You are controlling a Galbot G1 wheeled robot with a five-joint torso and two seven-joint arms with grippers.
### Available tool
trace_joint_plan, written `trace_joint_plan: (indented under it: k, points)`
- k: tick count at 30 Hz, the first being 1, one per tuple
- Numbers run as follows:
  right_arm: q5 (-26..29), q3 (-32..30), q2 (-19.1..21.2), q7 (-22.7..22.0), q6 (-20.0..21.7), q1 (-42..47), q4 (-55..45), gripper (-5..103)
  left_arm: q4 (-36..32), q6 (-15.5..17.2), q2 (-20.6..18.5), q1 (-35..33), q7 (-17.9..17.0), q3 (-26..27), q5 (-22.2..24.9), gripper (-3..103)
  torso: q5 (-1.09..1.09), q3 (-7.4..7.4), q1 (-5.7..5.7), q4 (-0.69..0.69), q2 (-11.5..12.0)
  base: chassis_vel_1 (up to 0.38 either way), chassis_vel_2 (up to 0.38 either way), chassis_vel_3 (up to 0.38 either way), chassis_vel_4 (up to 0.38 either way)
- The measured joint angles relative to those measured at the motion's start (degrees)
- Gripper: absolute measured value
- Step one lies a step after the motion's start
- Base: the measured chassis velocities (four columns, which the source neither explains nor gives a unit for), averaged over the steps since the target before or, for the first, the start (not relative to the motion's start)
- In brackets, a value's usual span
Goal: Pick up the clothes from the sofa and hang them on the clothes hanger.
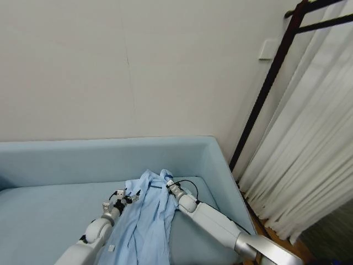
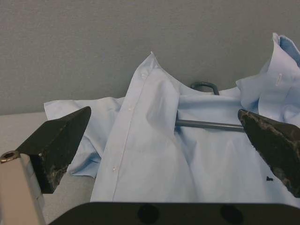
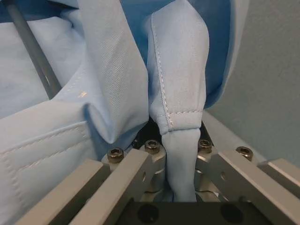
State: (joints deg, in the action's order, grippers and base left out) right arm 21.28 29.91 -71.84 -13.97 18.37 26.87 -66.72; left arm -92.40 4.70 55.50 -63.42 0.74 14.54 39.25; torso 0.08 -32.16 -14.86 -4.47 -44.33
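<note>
A light blue shirt lies crumpled on the pale blue sofa, with a grey hanger inside its collar. The hanger's hook pokes out toward the sofa back. My right gripper is at the shirt's upper end, shut on a fold of the collar that runs down between its fingers. My left gripper sits just left of the shirt, low over the seat. In the left wrist view that gripper is open, its dark fingertips spread wide before the shirt front and touching nothing.
A dark clothes rack pole leans up at the right of the sofa, its top bar in the upper right corner. White curtains hang behind it. The sofa backrest and right armrest border the shirt.
</note>
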Motion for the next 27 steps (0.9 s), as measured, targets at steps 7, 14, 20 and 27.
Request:
trace_joint_plan:
  k: [7,14,20,27]
  points:
    - [5.39,0.56,-0.66,2.77,2.89,0.33,1.43,1,-0.43,0.01,-0.38,-0.50,0.03,0.28,0.28,100,0.00,0.00,0.00,0.00,0.00,0.000,0.000,0.000,0.000]
    - [11.09,-0.49,-1.61,3.39,4.85,-1.85,3.15,16,-0.30,-0.40,-0.16,-0.84,0.50,0.52,0.32,100,0.00,0.00,0.00,0.01,0.00,0.000,0.000,0.000,0.000]
    - [22.16,-0.27,-0.13,2.20,9.73,-5.90,-0.45,38,0.09,-0.81,0.10,-0.76,0.61,0.70,0.34,100,0.00,0.00,0.00,0.01,0.00,0.000,0.000,0.000,0.000]
    - [30.25,0.43,1.73,3.08,14.99,-8.48,-2.74,60,0.91,-1.10,0.24,-0.34,0.70,0.93,0.51,100,0.00,0.00,0.00,-0.01,0.00,0.000,0.000,0.000,0.000]
